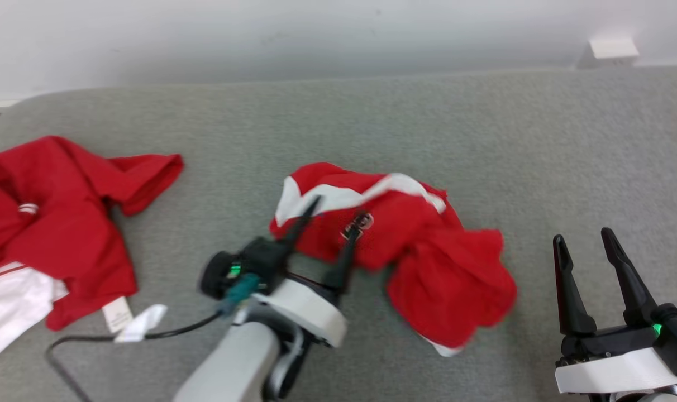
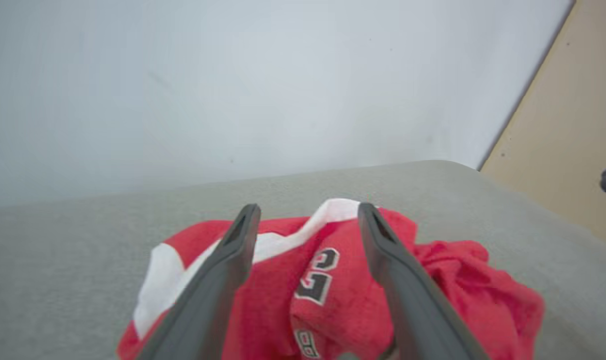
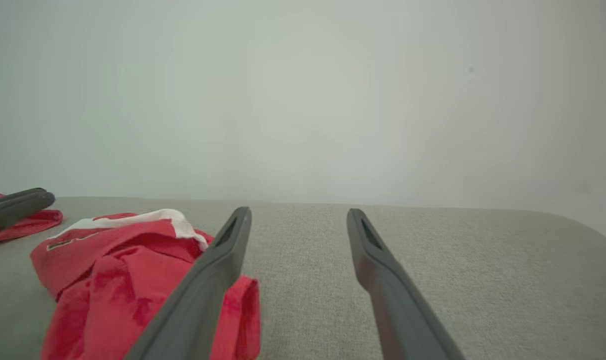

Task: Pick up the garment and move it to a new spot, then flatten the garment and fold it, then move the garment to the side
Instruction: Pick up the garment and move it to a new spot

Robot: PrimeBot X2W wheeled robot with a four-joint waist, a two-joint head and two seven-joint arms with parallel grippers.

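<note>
Over crumpled garment (image 1: 450, 279), left tool (image 1: 339, 207) spread

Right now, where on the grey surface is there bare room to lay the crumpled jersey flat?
Widest: right of the red jersey, ahead of the right fingers. Also the strip along the back edge. Crowded: the left, with a second red garment and black cable.

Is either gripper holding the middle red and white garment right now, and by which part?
Nothing is held. The left gripper stands open, fingers spread over the garment; the right gripper is open, apart from it.
</note>
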